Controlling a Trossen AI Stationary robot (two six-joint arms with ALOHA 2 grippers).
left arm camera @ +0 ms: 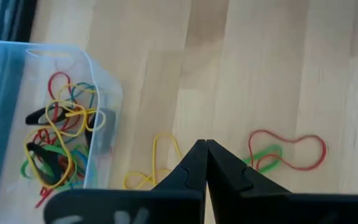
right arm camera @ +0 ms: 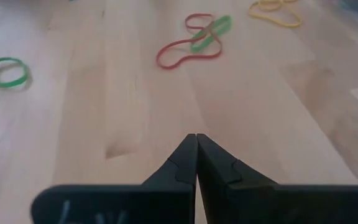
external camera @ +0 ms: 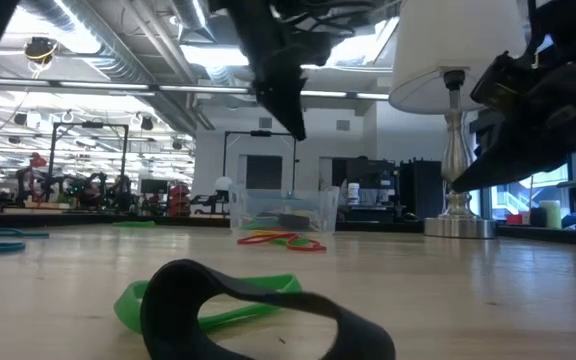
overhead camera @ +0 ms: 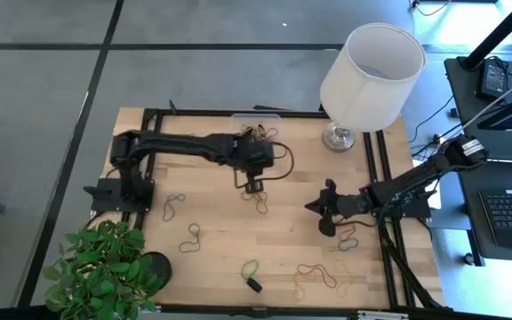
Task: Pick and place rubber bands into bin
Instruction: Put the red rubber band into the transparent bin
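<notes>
The clear bin (overhead camera: pixel 256 124) stands at the table's far edge and holds several rubber bands (left arm camera: pixel 58 134). My left gripper (overhead camera: pixel 254 187) hangs shut above the wood just near of the bin, nothing between its fingers (left arm camera: pixel 205 149). Below it lie a yellow band (left arm camera: pixel 157 158) and a red band crossed with a green one (left arm camera: pixel 284 152). My right gripper (overhead camera: pixel 314 208) is shut too, low over the table's right half, pointing at those bands (right arm camera: pixel 194 40). Other loose bands lie flat at the left (overhead camera: pixel 174 206) and along the near edge (overhead camera: pixel 314 277).
A white lampshade on a metal foot (overhead camera: pixel 372 71) stands at the far right corner. A potted plant (overhead camera: pixel 105 271) overhangs the near left corner. A small black piece (overhead camera: pixel 254 285) lies by a green band near the front edge. Bare wood lies between the two grippers.
</notes>
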